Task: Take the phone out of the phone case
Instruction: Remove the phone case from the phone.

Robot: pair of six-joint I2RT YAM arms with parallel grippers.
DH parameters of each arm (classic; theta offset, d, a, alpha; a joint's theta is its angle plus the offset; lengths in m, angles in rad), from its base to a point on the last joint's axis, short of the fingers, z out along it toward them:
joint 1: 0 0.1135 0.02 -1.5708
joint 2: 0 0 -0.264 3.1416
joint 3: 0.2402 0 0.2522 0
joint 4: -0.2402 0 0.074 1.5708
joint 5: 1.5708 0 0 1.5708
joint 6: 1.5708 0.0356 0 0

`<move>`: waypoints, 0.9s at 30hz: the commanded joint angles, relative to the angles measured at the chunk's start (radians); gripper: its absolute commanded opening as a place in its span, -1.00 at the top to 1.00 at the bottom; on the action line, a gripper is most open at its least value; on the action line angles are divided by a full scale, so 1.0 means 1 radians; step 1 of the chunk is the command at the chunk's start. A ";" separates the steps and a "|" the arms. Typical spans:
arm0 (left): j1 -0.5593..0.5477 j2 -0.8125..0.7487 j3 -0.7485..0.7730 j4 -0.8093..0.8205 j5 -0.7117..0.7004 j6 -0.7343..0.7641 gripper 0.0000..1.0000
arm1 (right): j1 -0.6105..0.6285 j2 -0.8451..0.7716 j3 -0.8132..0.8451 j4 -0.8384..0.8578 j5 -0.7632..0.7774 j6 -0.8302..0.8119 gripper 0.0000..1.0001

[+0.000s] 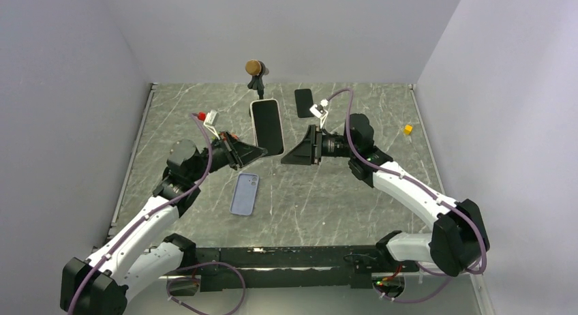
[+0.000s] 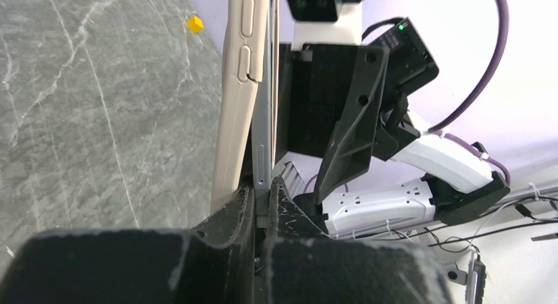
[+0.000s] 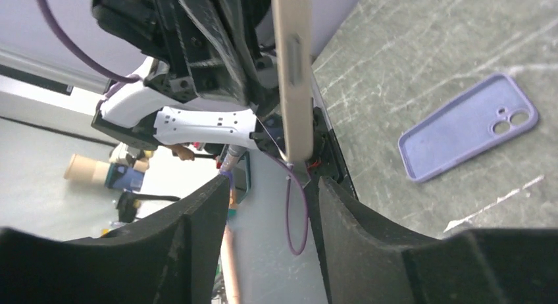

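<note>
- Grey marble counter [image 1: 204, 110], white walls on three sides; both arms reach to the middle from either side.
- phone [image 1: 270, 127] is at centre, screen facing up to the top cam, still sitting in the cream case [image 1: 253, 121]; held up off the counter.
- Left jaws: nearly closed, pinching the phone's silver side edge at its near-left corner.
- Left wrist cam: case wall w/ button bumps stands just beside the silver edge, and a dark gap between them widens toward the jaws.
- Right jaws: spread wide, gripping nothing. The case's end shows edge-on between them in the right wrist cam; can't tell if either finger touches it.
- purple case [image 1: 245, 193] lies flat and empty on the counter, near side of the phone, camera cutout away from the arms' bases.
- Black slab [image 1: 304, 102] lies flat beyond the right arm.
- yellow cube [image 1: 408, 129] sits far right, well apart.
- Brown-topped stand [image 1: 255, 71] at the back wall.
</note>
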 commanded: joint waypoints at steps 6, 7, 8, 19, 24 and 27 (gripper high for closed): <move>0.004 -0.024 0.061 0.137 0.092 -0.025 1.00 | 0.008 0.091 0.134 0.110 -0.043 -0.016 0.25; 0.005 -0.027 0.060 0.137 0.095 -0.027 1.00 | 0.011 0.093 0.137 0.120 -0.045 -0.017 0.35; 0.004 -0.031 0.059 0.138 0.096 -0.032 1.00 | 0.015 0.096 0.137 0.129 -0.051 -0.021 0.45; 0.045 -0.024 0.047 0.200 0.203 -0.237 1.00 | 0.019 0.103 0.050 0.356 -0.161 -0.097 1.00; 0.087 0.011 -0.023 0.412 0.326 -0.544 1.00 | 0.028 0.146 0.000 0.612 -0.238 -0.149 1.00; 0.090 0.000 -0.064 0.506 0.341 -0.664 1.00 | 0.040 0.189 0.037 0.588 -0.257 -0.230 1.00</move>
